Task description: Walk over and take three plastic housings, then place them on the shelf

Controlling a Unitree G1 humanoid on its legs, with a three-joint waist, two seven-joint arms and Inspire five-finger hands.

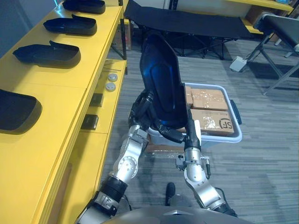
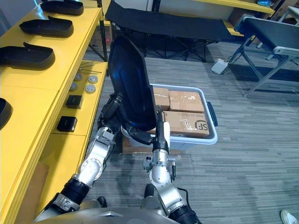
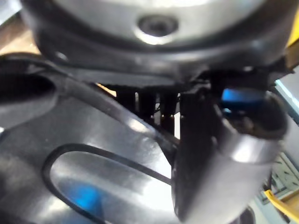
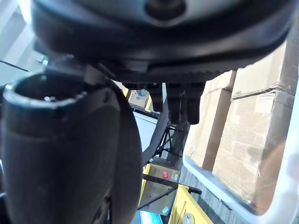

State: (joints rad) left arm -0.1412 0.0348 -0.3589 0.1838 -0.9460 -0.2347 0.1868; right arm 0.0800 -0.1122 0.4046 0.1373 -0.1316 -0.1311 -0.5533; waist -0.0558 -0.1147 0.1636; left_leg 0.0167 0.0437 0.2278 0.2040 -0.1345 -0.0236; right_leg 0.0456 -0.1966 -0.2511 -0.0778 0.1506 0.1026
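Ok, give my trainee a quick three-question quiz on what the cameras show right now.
1. True or false: the upright housing is held by one hand alone.
2. What fills the pale bin? A bottles, B cardboard boxes, C cloths.
3. Fill in: the other housings lie on the yellow ____.
Key: 1 true, left hand alone holds it; 2 B; 3 shelf.
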